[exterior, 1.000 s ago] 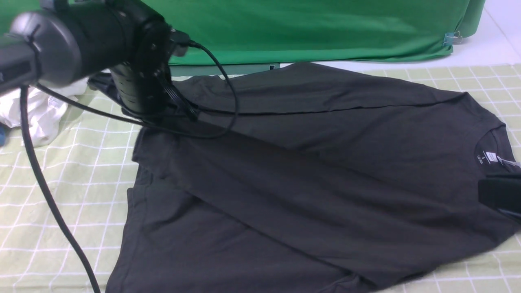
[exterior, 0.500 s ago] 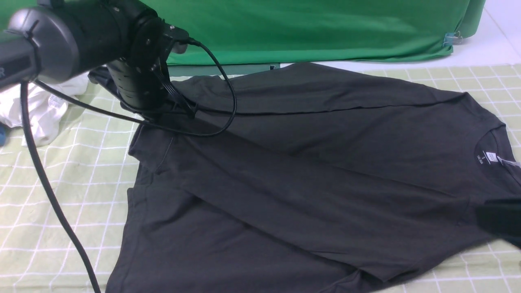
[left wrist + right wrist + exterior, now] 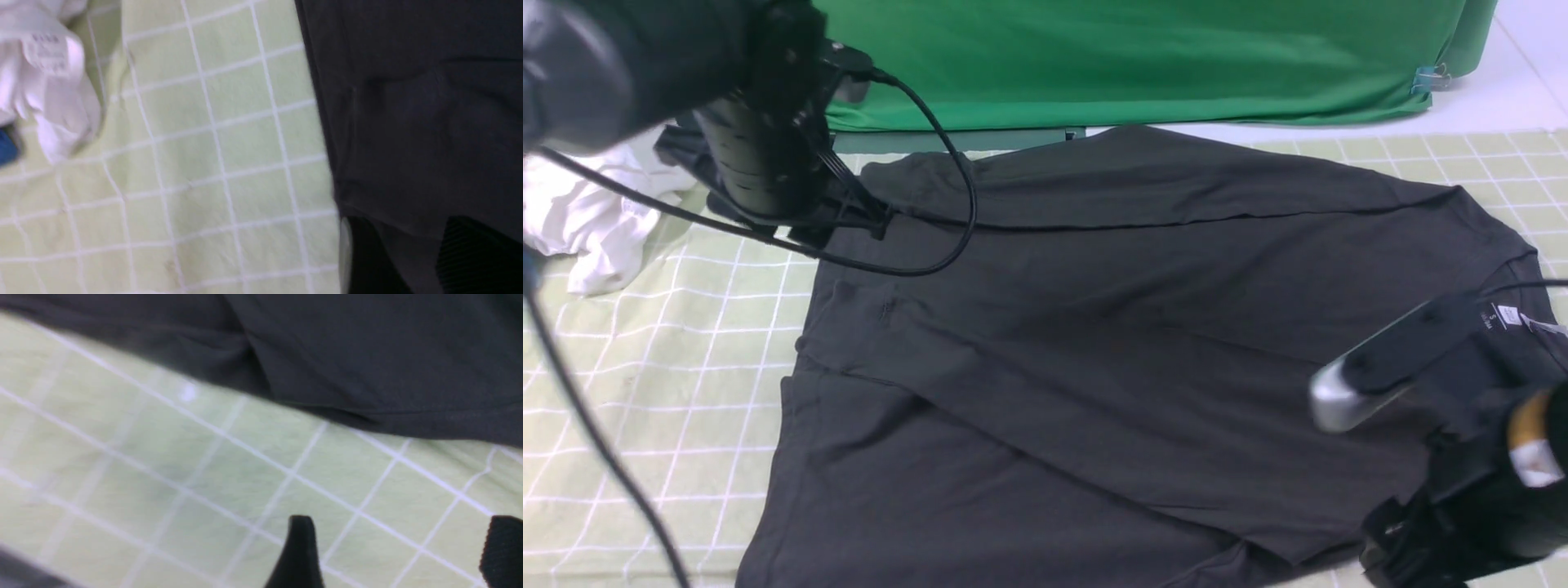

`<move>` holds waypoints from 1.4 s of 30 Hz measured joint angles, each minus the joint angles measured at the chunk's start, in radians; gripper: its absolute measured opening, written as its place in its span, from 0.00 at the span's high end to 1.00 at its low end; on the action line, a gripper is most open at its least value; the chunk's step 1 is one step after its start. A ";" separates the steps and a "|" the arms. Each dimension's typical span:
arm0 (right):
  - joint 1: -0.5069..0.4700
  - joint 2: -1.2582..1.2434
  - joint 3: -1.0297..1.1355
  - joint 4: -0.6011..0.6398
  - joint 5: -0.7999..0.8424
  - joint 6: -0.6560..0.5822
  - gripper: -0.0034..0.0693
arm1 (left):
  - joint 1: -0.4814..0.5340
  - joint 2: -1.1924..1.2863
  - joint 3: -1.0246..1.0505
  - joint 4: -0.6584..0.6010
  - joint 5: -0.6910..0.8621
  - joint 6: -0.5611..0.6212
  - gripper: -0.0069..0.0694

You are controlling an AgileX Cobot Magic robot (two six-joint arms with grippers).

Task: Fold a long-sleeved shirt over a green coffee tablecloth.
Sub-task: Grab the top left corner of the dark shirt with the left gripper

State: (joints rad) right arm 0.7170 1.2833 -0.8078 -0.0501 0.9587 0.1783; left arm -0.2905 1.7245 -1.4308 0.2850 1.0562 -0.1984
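We see the green coffee tablecloth (image 3: 645,392) spread wide, and the long-sleeved shirt (image 3: 1094,343) lies flat across its middle, neck toward our right. We judge the shirt light, limp and slightly stretchy (it will sag and drag), so we would pinch a seamed edge at hem or shoulder. The right end effector (image 3: 396,547) stands apart over bare cloth just beside the shirt. The left end effector (image 3: 412,261) hovers above the shirt's edge, not touching it.
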 joint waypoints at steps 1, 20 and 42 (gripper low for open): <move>0.000 0.033 0.000 -0.025 -0.003 0.000 0.20 | 0.000 -0.030 0.021 -0.043 -0.004 0.002 0.67; -0.024 0.350 0.000 -0.069 -0.227 -0.081 0.25 | -0.178 -0.403 0.805 -0.392 -0.239 -0.104 0.91; -0.026 0.175 0.141 0.013 -0.138 -0.055 0.92 | -0.178 -0.496 0.909 -0.448 -0.226 -0.117 0.89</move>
State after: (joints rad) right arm 0.6911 1.4579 -0.6670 -0.0373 0.8211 0.1234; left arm -0.4688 1.2282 -0.5217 -0.1629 0.8305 -0.3149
